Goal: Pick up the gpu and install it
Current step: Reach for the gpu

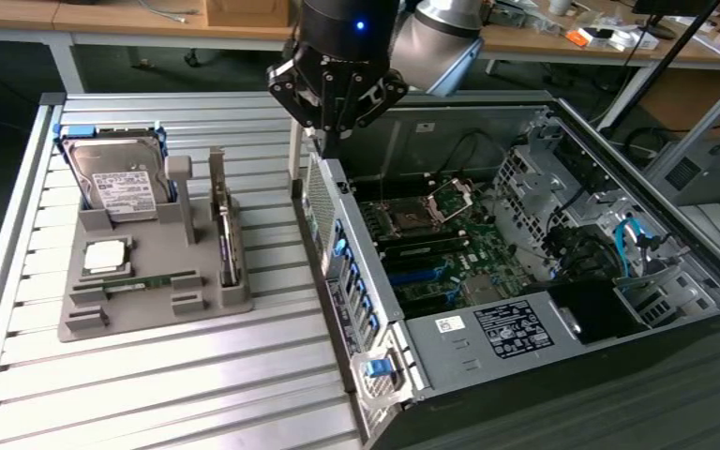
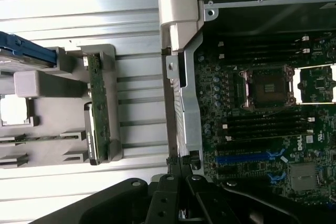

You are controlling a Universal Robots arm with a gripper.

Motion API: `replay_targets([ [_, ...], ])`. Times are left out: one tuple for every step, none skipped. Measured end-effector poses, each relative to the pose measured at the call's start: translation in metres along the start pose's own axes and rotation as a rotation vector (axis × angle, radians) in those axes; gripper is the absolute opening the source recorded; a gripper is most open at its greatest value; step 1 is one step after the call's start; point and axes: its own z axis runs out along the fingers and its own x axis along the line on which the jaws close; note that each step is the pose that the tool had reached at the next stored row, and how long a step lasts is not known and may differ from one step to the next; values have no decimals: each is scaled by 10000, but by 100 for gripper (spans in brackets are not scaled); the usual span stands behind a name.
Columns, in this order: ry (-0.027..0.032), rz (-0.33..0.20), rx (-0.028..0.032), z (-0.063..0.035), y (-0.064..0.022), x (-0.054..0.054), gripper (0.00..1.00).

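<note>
gpu (image 1: pixel 226 230) on edge in holder (image 1: pixel 147 314), hard drive (image 1: pixel 116 183) seemingly beside it, case (image 1: pixel 335 234) to exterior view's right

The gpu (image 1: pixel 226 239) (image 2: pixel 97 119) is standing on its long edge in a slot of the grey holder (image 1: pixel 147 314), a thin dark card seen edge-on. It is resting untouched on the holder's side nearest the computer case (image 1: pixel 348 253).

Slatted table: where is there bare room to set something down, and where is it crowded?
Bare slats lie below the grey holder in the exterior view, down to the table edge, and in the narrow strip between the holder and the computer case. The holder is crowded with the hard drive and the gpu; the case is full inside.
</note>
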Motion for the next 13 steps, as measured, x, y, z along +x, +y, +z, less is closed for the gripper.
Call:
replay_targets([
  [0,0,0,0,-1,11,10],
  [0,0,-1,-1,-2,21,10],
  [-1,0,-1,-1,-3,34,10],
  [-1,0,0,-1,-3,45,10],
  [-1,0,-1,-1,-4,55,10],
  [-1,0,-1,-1,-5,64,10],
  [-1,0,-1,-2,-6,77,10],
  [-1,0,-1,-2,-6,85,10],
  [-1,0,-1,-3,-8,100,10],
  [-1,0,0,-3,-9,112,10],
  [-2,-1,-1,-4,-10,132,10],
  [-2,-1,-1,-4,-12,158,10],
  [-2,0,-1,-5,-13,176,10],
])
